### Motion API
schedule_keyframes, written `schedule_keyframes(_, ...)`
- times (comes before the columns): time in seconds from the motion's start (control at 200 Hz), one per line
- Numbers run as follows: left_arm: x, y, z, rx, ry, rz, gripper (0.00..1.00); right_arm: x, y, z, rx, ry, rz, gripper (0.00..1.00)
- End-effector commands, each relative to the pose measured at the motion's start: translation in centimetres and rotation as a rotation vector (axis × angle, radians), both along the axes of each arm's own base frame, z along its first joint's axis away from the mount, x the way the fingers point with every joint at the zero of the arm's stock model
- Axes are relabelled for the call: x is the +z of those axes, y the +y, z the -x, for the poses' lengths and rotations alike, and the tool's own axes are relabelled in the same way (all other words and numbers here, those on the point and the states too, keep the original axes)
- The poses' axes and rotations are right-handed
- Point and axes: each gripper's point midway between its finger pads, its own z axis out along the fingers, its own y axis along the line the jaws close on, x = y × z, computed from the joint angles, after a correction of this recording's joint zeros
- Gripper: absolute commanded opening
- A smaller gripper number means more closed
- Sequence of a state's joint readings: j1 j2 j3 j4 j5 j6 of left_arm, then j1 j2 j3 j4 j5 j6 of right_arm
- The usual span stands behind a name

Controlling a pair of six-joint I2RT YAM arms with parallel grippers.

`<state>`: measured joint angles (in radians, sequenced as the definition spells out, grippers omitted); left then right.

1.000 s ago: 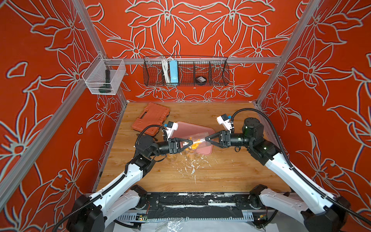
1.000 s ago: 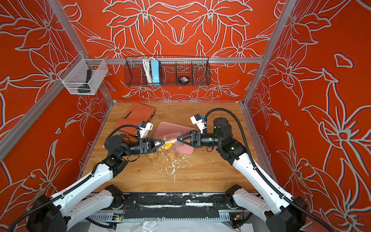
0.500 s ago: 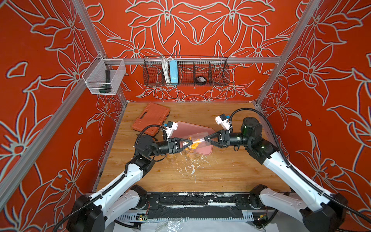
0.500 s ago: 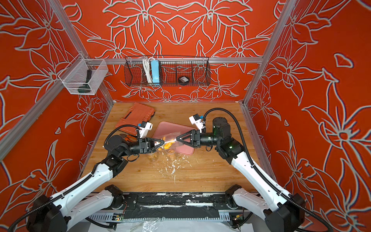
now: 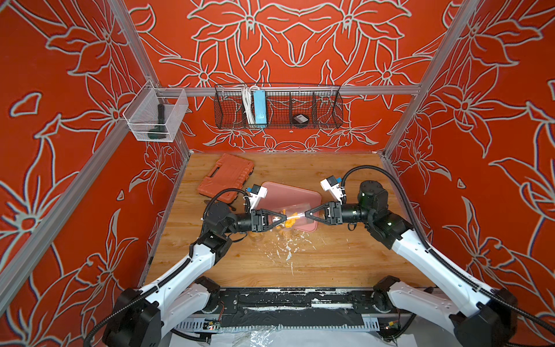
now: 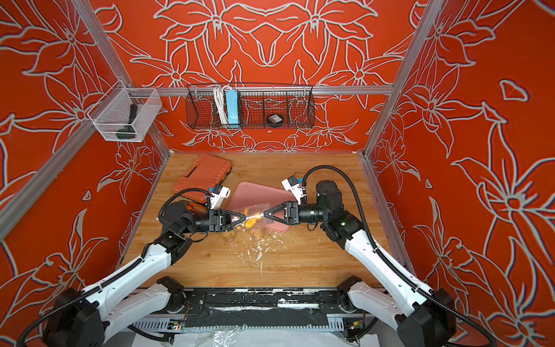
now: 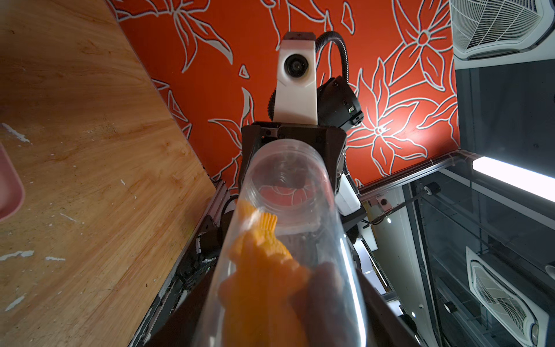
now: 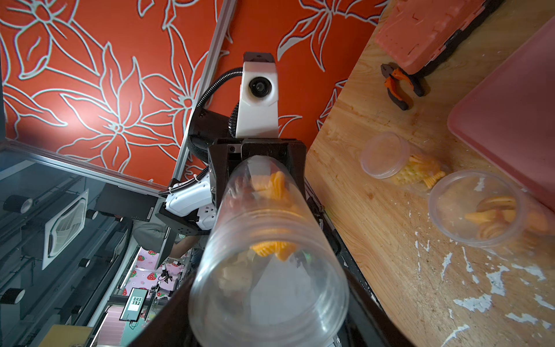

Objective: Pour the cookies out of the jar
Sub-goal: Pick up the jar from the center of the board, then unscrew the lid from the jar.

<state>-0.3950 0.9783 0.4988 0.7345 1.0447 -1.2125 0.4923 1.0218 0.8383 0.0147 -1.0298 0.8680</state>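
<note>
- An orange case (image 5: 225, 177) lies at 10 o'clock from the middle of the table (image 5: 330, 264).
- The left gripper (image 5: 283, 217) is clenched on the clear jar (image 5: 298, 209) from its 9 o'clock side, at the end where the cookies (image 5: 290, 223) are heaped inside.
- The jar spans sideways between both grippers over the pink tray's (image 5: 288, 192) near rim; the tray runs on toward 12 o'clock.
- The right gripper (image 5: 306, 214) grasps the jar's other end from 3 o'clock.
</note>
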Motion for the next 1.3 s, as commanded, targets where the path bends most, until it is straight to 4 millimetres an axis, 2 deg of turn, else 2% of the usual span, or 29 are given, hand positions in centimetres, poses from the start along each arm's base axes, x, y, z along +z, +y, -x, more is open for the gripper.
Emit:
schedule_keyframes(0.0, 0.7, 1.0, -0.7, 0.021, 0.054, 0.025, 0.52, 1.1, -0.7, -2.2, -0.072, -0.191, -0.015, 0.48)
schedule_keyframes(0.175, 1.1, 1.5, -0.6, 0.014, 0.057, 0.048, 0.51, 1.4, -1.0, -2.1, -0.083, -0.266, -0.018, 0.48)
schedule_keyframes(0.21, 0.3, 1.4, -1.3, 0.016, 0.087, 0.038, 0.51, 1.5, -1.0, -2.0, -0.078, -0.281, -0.020, 0.48)
schedule_keyframes(0.36, 0.6, 1.5, -1.7, 0.005, 0.087, 0.031, 0.51, 1.6, -1.0, -1.7, -0.060, -0.352, -0.010, 0.48)
schedule_keyframes(0.661, 0.2, 1.6, -2.7, -0.016, 0.120, 0.005, 0.47, 1.4, -1.1, -2.8, -0.107, -0.441, 0.001, 0.46)
schedule_keyframes(0.951, 0.1, 1.3, -2.5, -0.063, 0.122, -0.026, 0.46, 2.2, -1.4, -3.1, -0.147, -0.735, -0.030, 0.47)
schedule_keyframes(1.296, -0.6, 1.2, -2.5, -0.089, 0.135, -0.054, 0.45, 1.9, -0.9, -2.1, -0.045, -1.073, 0.012, 0.46)
